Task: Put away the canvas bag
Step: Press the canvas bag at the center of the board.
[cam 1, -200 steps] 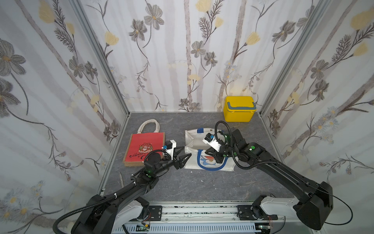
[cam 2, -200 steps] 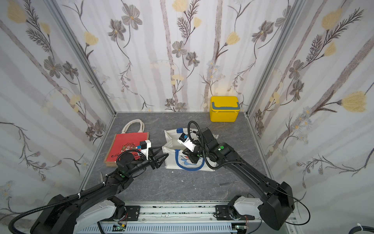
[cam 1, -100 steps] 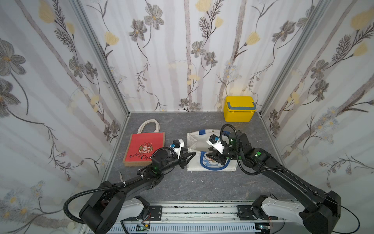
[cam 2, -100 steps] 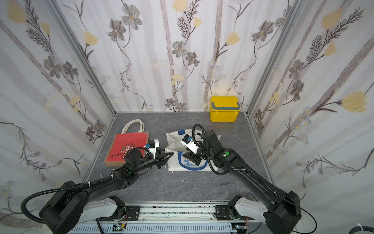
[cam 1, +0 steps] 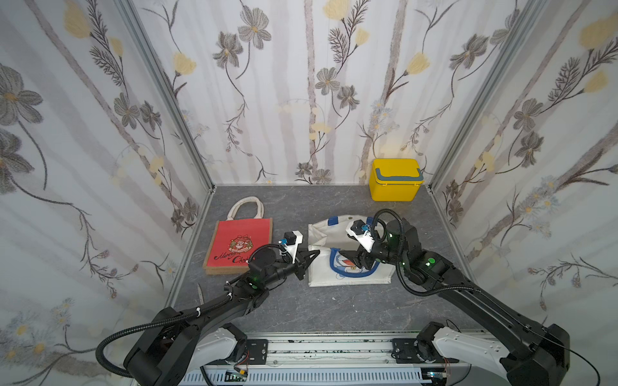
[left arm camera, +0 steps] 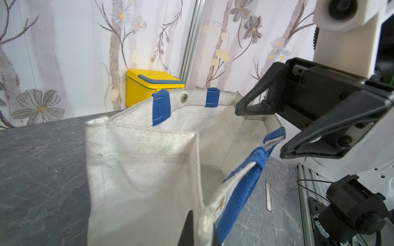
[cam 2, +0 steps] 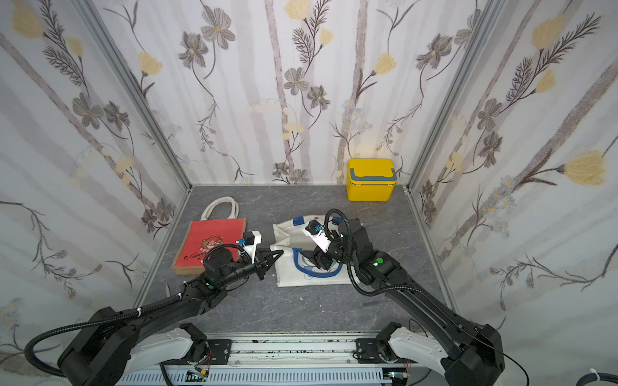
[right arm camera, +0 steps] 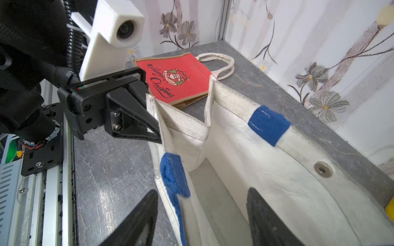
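Note:
The white canvas bag (cam 1: 354,280) (cam 2: 311,279) with blue handles stands in mid-table, its mouth open upward. My left gripper (cam 1: 316,253) (cam 2: 280,253) (left arm camera: 202,225) is shut on the near left corner of the bag's rim, and in the right wrist view the left gripper (right arm camera: 156,127) pinches that edge. My right gripper (cam 1: 346,257) (cam 2: 306,255) (right arm camera: 201,191) stands open over the mouth. One of its fingers is outside the front wall and the other inside, with a blue handle (right arm camera: 173,170) between them. The bag's inside (left arm camera: 138,166) looks empty.
A red Christmas bag (cam 1: 240,244) (cam 2: 214,244) (right arm camera: 174,76) lies flat just left of the left gripper. A yellow lidded box (cam 1: 394,180) (cam 2: 371,180) (left arm camera: 149,87) stands in the back right corner. A thin metal tool (left arm camera: 268,196) lies on the table beside the canvas bag.
My left gripper moved right to the bag's corner and shut on it. My right gripper opened, letting go of the rim, and rose slightly.

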